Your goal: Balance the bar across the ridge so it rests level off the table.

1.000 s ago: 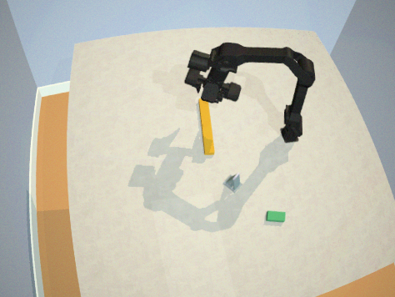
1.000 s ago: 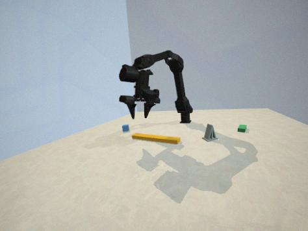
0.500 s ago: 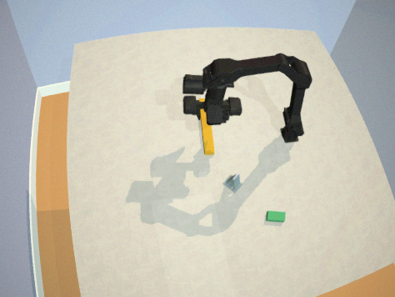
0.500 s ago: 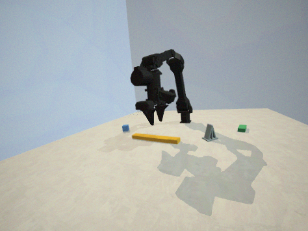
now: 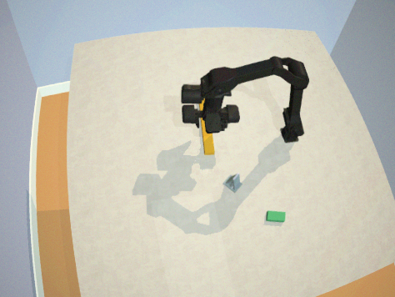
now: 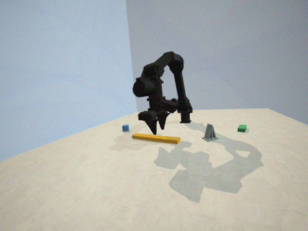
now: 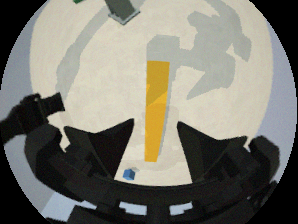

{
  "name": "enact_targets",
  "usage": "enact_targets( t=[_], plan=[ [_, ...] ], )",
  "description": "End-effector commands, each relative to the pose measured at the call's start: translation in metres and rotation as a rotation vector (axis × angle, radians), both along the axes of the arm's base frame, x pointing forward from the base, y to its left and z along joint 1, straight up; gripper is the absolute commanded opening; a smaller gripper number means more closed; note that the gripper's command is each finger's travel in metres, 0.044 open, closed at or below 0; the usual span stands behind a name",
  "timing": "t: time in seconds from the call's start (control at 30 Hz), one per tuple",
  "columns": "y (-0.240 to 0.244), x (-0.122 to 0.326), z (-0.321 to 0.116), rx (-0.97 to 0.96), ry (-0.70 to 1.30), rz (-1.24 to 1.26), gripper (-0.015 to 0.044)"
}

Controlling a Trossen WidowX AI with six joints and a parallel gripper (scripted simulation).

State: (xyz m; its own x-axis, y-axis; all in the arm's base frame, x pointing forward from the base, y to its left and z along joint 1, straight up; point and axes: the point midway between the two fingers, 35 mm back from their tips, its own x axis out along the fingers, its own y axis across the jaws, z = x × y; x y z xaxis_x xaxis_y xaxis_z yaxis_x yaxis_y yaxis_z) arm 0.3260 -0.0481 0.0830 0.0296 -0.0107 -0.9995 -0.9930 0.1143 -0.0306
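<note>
The yellow bar [image 5: 208, 146] [image 6: 156, 138] [image 7: 157, 110] lies flat on the table. The grey ridge [image 5: 233, 183] [image 6: 210, 133] [image 7: 121, 9] stands apart from it, beyond the bar's far end in the wrist view. My gripper [image 6: 158, 131] [image 7: 156, 123] is open and empty, pointing down just above the bar. In the wrist view its fingers stand on either side of the bar's near part. In the top view the arm hides part of the bar and the fingertips.
A green block [image 5: 276, 216] [image 6: 242, 128] lies past the ridge. A small blue cube [image 6: 125, 128] [image 7: 129, 174] stands near the bar's other end and is hidden in the top view. The arm's shadow falls across the table [image 5: 125, 250].
</note>
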Motion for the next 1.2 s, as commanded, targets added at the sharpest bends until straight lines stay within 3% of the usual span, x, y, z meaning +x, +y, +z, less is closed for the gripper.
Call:
enact_targets(
  t=[0.0, 1.17],
  plan=[
    [0.001, -0.001, -0.009, 0.006, 0.001, 0.005, 0.0315],
    [0.001, 0.000, -0.034, 0.007, 0.001, 0.005, 0.0315]
  ],
)
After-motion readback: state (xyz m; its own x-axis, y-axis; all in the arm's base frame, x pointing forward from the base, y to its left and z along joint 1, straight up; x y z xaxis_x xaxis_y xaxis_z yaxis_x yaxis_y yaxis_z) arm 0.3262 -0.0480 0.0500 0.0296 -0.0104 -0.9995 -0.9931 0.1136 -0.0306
